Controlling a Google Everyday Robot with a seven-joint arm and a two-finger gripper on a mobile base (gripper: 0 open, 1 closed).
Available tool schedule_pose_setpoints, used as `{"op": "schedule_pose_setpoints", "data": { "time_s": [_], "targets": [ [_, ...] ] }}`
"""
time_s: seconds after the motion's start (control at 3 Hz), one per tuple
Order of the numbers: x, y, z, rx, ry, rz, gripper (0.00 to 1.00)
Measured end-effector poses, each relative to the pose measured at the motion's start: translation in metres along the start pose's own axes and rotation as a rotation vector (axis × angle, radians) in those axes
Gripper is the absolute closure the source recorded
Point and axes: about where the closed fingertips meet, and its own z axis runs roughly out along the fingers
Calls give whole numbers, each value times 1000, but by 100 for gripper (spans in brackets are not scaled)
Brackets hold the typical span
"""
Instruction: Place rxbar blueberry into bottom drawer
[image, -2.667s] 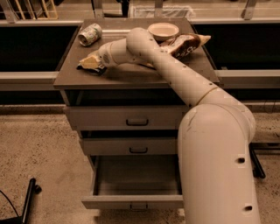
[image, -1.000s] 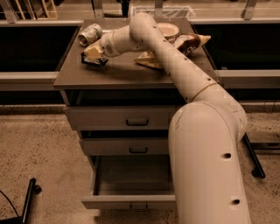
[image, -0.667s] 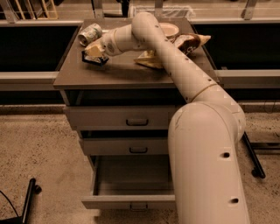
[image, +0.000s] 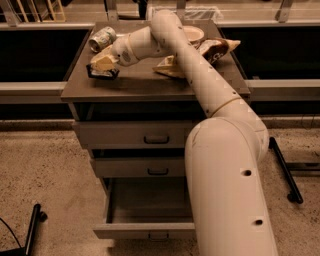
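The rxbar blueberry (image: 103, 74) is a small dark flat bar at the left side of the cabinet top. My gripper (image: 102, 64) sits right on it from above and is shut on it, holding it at or just above the surface. The arm reaches in from the lower right across the cabinet. The bottom drawer (image: 145, 230) is the lowest of three grey drawers. It is pulled out and its inside looks empty. The right part of it is hidden behind my arm.
A crushed green-white can (image: 102, 37) lies at the back left of the top (image: 145, 85). A white bowl (image: 194, 34) and a tan-brown chip bag (image: 216, 49) lie at the back right. The two upper drawers (image: 150, 135) are shut. A black bar (image: 284, 170) lies on the floor at right.
The gripper, with the dark bar under it, has shifted slightly left and toward the front since a second ago. Since 2.7 s ago the forearm has swung toward the back.
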Motion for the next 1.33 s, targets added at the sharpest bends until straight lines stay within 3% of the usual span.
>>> {"op": "schedule_pose_setpoints", "data": {
  "time_s": [0.67, 1.0, 1.33],
  "targets": [
    [16, 47, -21, -18, 148, -1, 100],
    [29, 86, -24, -3, 144, 3, 100],
    [33, 103, -26, 26, 128, 4, 100]
  ]
}}
